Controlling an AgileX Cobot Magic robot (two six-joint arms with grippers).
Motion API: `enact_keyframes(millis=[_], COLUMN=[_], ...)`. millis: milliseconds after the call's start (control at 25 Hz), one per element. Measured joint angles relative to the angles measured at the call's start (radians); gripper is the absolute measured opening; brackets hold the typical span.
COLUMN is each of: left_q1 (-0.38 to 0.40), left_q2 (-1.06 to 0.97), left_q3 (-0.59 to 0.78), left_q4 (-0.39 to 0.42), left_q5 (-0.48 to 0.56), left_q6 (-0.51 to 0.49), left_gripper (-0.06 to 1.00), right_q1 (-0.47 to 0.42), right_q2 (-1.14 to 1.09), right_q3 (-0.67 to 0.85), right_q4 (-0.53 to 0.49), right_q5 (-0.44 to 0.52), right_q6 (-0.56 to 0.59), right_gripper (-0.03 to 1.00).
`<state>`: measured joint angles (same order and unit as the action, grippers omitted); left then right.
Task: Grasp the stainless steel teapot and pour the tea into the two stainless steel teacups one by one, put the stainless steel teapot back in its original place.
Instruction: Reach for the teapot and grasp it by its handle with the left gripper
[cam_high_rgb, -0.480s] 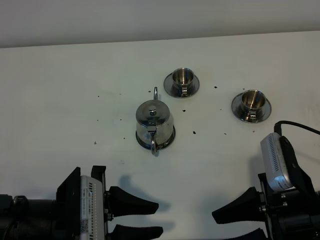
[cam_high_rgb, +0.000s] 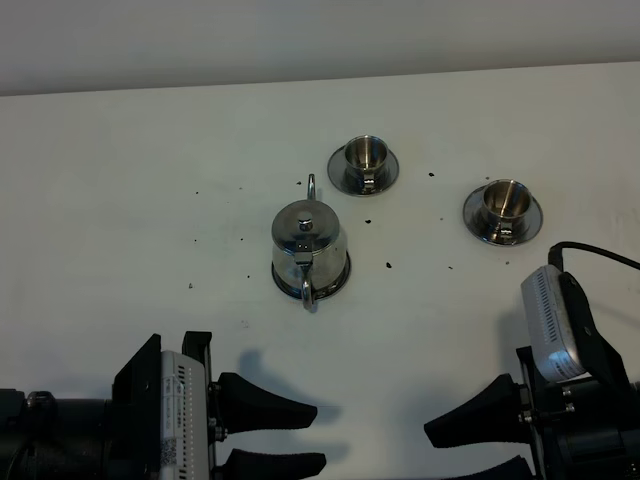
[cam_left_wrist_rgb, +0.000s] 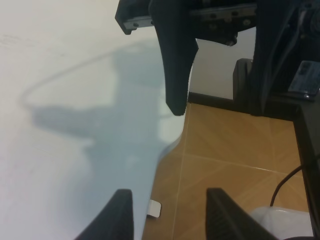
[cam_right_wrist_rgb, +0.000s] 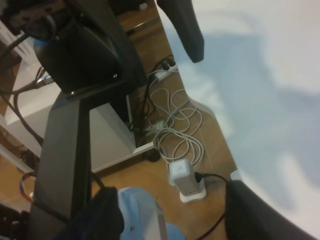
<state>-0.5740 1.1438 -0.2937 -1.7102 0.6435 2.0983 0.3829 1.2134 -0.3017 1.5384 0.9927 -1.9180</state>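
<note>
**A:** Where's the teapot in all this?

**B:** Middle of the table, upright, lid on, standing straight on the tabletop. Nothing has hold of it.

**A:** And the cups?

**B:** Beyond it and off to the right, each on a small saucer. The nearer cup sits just past the spout. The other cup is further right, well apart from the pot. From here both look empty, so I'd say no pouring is done.

**A:** Why is the pot turned that way round?

**B:** The loop handle faces the arms and the spout points away, roughly toward the cups. I'd guess that's deliberate: a claw can come straight in on the handle, and tipping the pot forward sends the tea the right way.

**A:** What are the claws doing?

**B:** Both are held well above the table at the near edge, tips turned toward each other. The left claw has its fingers parted a fair way with nothing between them. The right claw is about half open and is just as empty.

**A:** Which one goes for the pot?

**B:** Can't tell. The pot is a bit nearer the left one. Whichever does, that handle is thin and shiny, and I'd worry about it slipping.
</note>
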Motion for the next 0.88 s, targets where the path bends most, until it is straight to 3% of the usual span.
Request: enact_keyframes(millis=[400, 680, 880], left_q1=[0.000, 0.000, 0.000], left_q2=[-0.039, -0.090, -0.090], left_q3=[-0.027, -0.127, -0.169], left_q4=[-0.059, -0.060, -0.048], left_q5=[-0.077, -0.277, -0.411], left_q6=[-0.016, -0.227, -0.418], left_gripper=[0.38, 0.38, 0.38], right_q1=[0.000, 0.000, 0.000], right_q2=[0.000, 0.000, 0.001], right_q3=[0.000, -0.083, -0.205], right_q4=[0.027, -0.008, -0.182], right_q5=[-0.039, -0.118, -0.129], right_q6=[0.029, 0.170, 0.399], right_gripper=[0.46, 0.46, 0.46])
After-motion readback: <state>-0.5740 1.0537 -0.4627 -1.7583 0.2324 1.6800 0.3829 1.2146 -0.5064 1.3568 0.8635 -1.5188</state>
